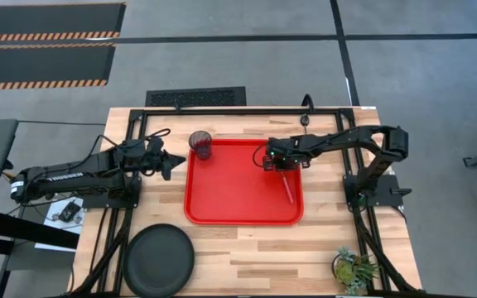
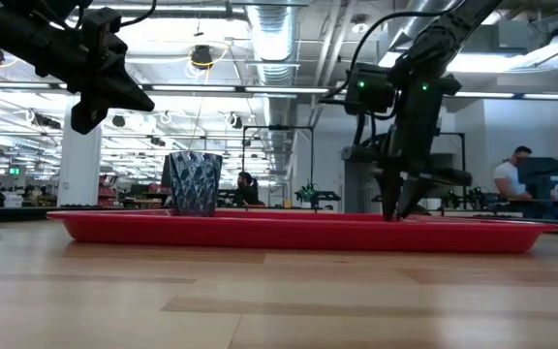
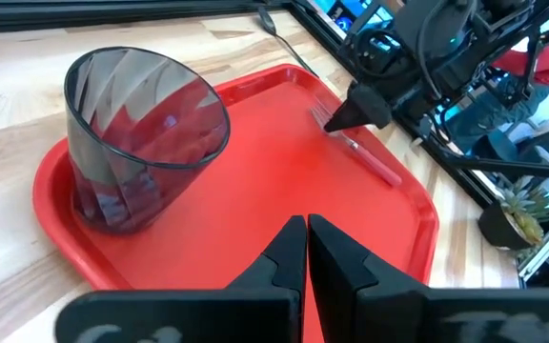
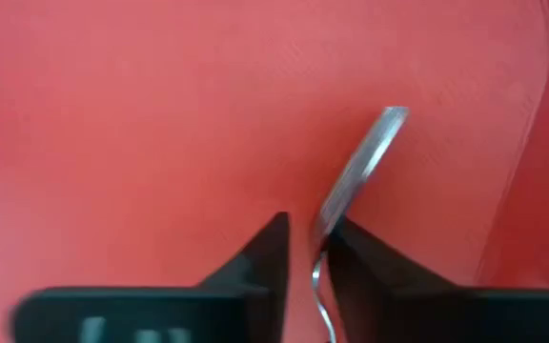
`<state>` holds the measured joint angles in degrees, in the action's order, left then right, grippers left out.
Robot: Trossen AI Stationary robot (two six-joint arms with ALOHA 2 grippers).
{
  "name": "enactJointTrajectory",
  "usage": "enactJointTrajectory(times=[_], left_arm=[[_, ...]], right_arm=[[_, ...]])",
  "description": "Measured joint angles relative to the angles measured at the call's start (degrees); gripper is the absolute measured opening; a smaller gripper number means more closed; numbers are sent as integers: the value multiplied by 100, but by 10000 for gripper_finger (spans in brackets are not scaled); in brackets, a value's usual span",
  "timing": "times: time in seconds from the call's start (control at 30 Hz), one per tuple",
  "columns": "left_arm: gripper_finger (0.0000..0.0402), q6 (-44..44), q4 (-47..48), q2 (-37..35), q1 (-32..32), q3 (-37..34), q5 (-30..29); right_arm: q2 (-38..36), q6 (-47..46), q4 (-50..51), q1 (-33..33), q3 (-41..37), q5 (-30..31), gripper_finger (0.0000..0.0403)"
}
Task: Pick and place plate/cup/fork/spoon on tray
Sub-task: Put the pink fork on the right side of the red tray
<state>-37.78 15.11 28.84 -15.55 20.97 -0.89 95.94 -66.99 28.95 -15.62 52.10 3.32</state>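
Bright, even indoor light from overhead

Ceiling lamps glare white in the low view, leaving the arms there dark against them. Shadows on the surface are soft and short. In the right wrist view the tray looks slightly washed and the fork tines are soft and blurred.

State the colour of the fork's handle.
Red, nearly matching the tray; the fork shows best in the left wrist view.
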Motion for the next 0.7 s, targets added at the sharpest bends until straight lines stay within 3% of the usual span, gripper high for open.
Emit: enactJointTrajectory(times=[0.17,0.33,0.5,0.7], left_arm=[[0,-2,0,0,0,0,0],[0,-2,-52,2,0,0,31],[0,2,-590,83,0,1,-10],[8,272,-715,761,2,426,-101]], right_arm=[[-134,-3,-106,1,2,244,13],[-498,-289,-328,48,-4,519,21],[-1073,-791,-1467,293,28,1346,7],[-1001,-632,-1629,500,1013,2434,6]])
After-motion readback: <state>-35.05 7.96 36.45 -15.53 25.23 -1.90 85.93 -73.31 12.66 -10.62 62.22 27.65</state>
